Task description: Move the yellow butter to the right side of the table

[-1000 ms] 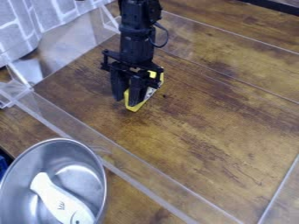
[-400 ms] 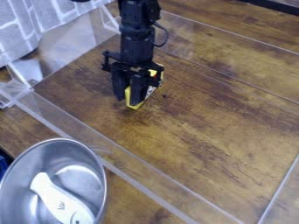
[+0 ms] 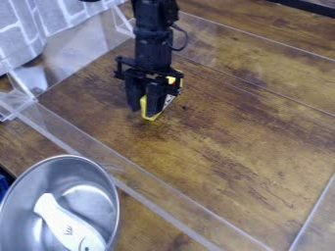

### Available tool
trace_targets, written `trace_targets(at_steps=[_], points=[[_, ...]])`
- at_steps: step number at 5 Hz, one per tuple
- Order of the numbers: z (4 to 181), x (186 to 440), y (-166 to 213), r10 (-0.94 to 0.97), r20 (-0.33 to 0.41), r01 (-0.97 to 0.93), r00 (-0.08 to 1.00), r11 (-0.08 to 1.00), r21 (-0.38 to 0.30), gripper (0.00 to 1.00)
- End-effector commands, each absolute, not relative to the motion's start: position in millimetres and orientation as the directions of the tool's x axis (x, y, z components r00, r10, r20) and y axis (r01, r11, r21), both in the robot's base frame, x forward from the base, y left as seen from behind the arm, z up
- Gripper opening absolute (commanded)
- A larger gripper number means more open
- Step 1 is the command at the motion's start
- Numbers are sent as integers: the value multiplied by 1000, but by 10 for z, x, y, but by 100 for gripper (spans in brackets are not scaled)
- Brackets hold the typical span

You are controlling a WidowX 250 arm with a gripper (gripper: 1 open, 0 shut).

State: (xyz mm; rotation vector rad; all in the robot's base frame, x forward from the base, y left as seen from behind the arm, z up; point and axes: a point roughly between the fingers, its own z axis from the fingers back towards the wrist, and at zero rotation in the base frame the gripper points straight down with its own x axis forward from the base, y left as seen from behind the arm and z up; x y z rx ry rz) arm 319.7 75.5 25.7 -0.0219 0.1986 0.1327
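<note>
**Butter gripped, almost nothing moved since a second ago**

Comparing this moment with the pictures from the past second, we find almost no change: the arm stands in the same spot on the left half of the bench (image 3: 249, 147), pointing steeply down, and the gripper (image 3: 152, 108) has kept its jaws clenched throughout. Between the dark fingers we see a sliver of the yellow butter (image 3: 155, 111), its lower end poking out just above the wood. So the jaws are grasping the butter, and it sits low, at or just over the surface; we cannot tell from this view whether it has left the bench.

We judge that the grasp is settled and the carry has not begun. The butter is well apart from the right side, so the whole sideways move remains. The next step calls for a lift clear of the wood, then a sweep to the right, staying inside the clear plastic rim (image 3: 197, 211).

The steel bowl (image 3: 59, 201) with the white utensil (image 3: 66, 225) lies off the near-left corner, out of the path.
</note>
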Motion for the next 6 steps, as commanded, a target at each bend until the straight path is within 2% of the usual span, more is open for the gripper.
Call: trace_targets(at_steps=[1,2,3,4,6], points=[[3,3173,888,141,-226,-149,964,989,-15,0],[-19,3169,898,145,-235,-153,961,988,-17,100],[57,3146,895,149,-239,-158,960,987,-20,100],[127,3173,890,146,-241,-157,959,987,-25,0],[273,3361,715,113,-223,-126,968,991,-48,0]])
